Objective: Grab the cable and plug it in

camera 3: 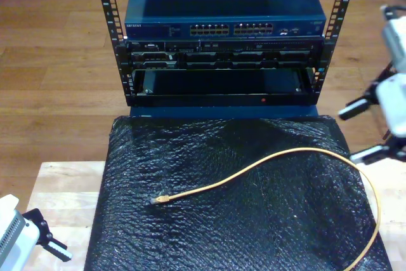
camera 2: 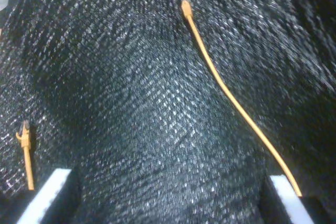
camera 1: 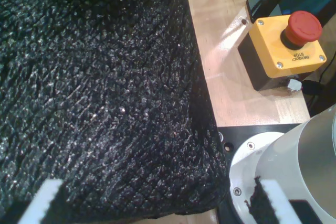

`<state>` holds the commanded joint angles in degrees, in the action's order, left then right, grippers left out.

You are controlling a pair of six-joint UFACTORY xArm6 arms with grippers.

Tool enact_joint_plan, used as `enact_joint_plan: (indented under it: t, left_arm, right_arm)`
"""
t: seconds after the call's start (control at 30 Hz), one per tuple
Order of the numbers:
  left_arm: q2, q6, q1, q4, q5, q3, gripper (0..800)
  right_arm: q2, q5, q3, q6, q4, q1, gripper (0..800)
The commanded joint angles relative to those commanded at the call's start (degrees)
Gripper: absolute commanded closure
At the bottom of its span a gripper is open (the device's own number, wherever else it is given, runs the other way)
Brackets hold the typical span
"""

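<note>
The yellow-orange cable [camera 3: 254,166] lies in a long arc on the black mat [camera 3: 222,233], its plug [camera 3: 162,199] resting on the mat's left part. In the second wrist view the cable [camera 2: 226,90] runs from a plug [camera 2: 185,6] toward one finger, and another plug end [camera 2: 23,135] lies near the other finger. My second gripper [camera 2: 169,176] is open above the mat with nothing in it. My first gripper [camera 1: 161,182] is open over the mat's edge [camera 1: 105,103] and holds nothing. The network switch ports [camera 3: 231,30] sit in the rack behind the mat.
A yellow emergency-stop box [camera 1: 286,45] stands on the wooden table [camera 1: 226,77] beside a white robot base [camera 1: 294,156]. One arm [camera 3: 393,93] is at the exterior view's right, another [camera 3: 25,242] at its lower left. Black rack posts [camera 3: 108,17] flank the switch.
</note>
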<state>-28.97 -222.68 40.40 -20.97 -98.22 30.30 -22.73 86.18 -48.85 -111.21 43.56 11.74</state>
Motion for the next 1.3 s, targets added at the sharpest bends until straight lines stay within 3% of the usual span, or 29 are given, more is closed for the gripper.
enact_joint_plan:
  t: [0.47,0.6,0.87,1.07,1.3]
  left_arm:
    - [0.3,-0.1,-0.1,0.0,0.2,0.0,0]
    - [1.6,-0.1,-0.1,0.1,-0.1,0.3,0]
    - [1.8,-0.2,-0.1,0.0,0.1,0.3,0]
    - [2.5,-0.4,-0.1,0.0,0.2,0.4,0]
    - [3.0,-0.4,-0.1,0.0,0.4,0.3,0]
  right_arm:
    - [4.3,-20.1,3.9,4.8,-0.3,-20.1,2]
    - [6.9,-24.8,3.4,5.5,-0.3,-24.1,2]
    - [13.4,-32.0,-0.4,10.2,-1.1,-33.8,4]
    - [17.8,-35.6,-2.7,14.9,-5.0,-38.9,4]
    - [22.5,-39.5,-4.7,22.7,-15.7,-46.3,3]
